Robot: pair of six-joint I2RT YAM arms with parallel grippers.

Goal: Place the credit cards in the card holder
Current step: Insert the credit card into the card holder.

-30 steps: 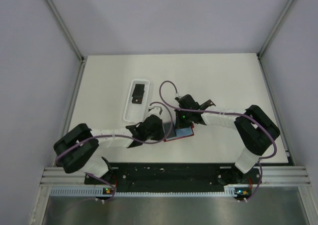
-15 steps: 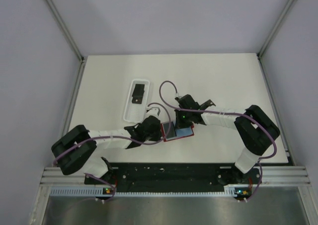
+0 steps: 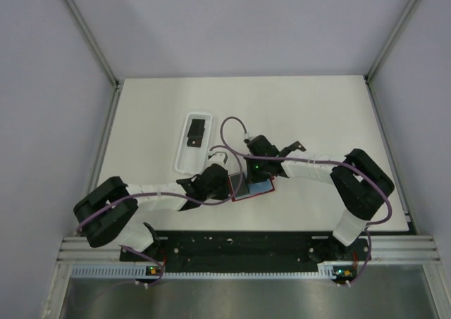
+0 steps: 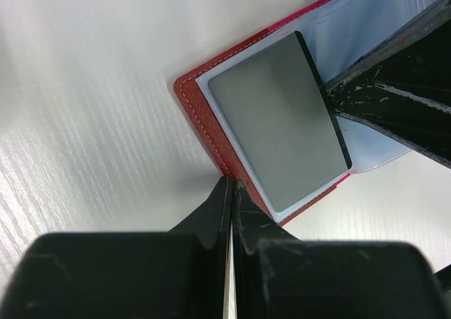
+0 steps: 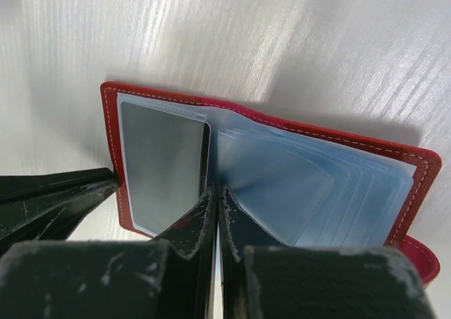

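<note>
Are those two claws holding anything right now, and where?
Nothing looks gripped. Both are shut: the left gripper rests its tips on the red edge of the card holder, the right gripper touches the edge of the credit card.

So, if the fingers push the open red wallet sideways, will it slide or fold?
It probably slides easily: the wallet lies open and flat on a smooth, shiny table. Its clear sleeves look soft and bulge, so it would likely bend at the spine rather than stay stiff.
</note>
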